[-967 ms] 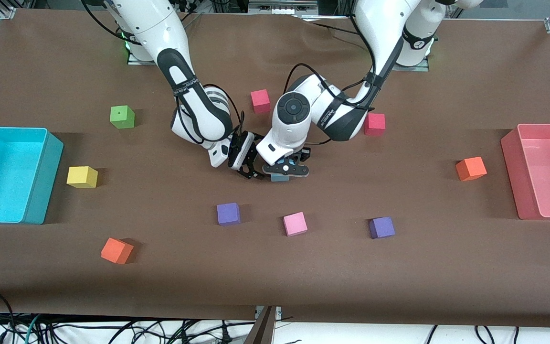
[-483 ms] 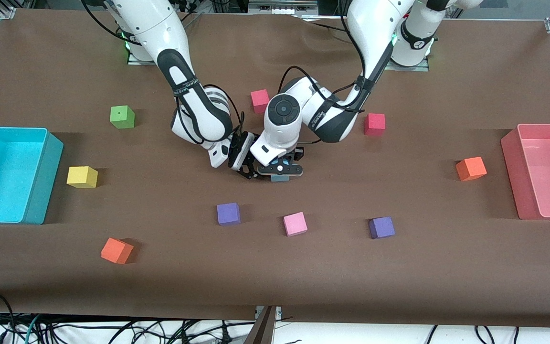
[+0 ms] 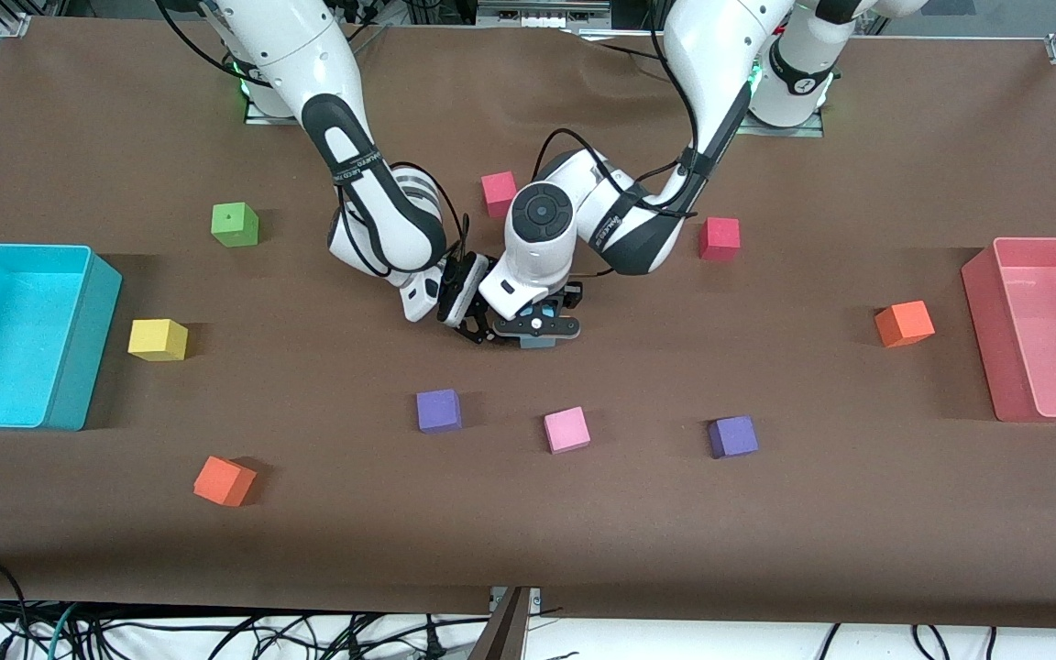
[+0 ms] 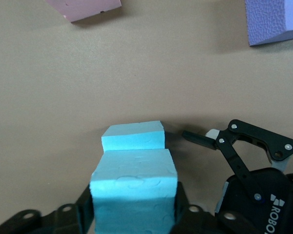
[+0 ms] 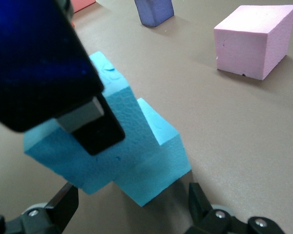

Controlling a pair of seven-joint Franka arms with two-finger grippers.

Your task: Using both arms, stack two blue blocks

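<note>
Two light blue blocks sit mid-table, one on the other. The upper block [image 4: 134, 190] rests skewed on the lower block [image 4: 133, 136], overhanging it in the right wrist view [image 5: 83, 141]. My left gripper [image 3: 542, 327] is over the stack, its fingers opening on both sides of the upper block. Only a sliver of the lower block [image 3: 539, 345] shows under it in the front view. My right gripper [image 3: 478, 327] stands open beside the stack, toward the right arm's end, its fingers [image 5: 63, 204] low on either side of the lower block's [image 5: 156, 156] corner without touching it.
Two purple cubes [image 3: 439, 410] [image 3: 732, 436] and a pink cube [image 3: 566, 429] lie nearer the front camera. Red cubes [image 3: 499, 193] [image 3: 719, 238] lie near the arms. A cyan bin [image 3: 79, 339] and a pink bin [image 3: 982, 321] stand at the table's ends.
The left arm shifted slightly toward the right arm's end, carrying the upper block into place over the lower one. The right arm has not moved.
</note>
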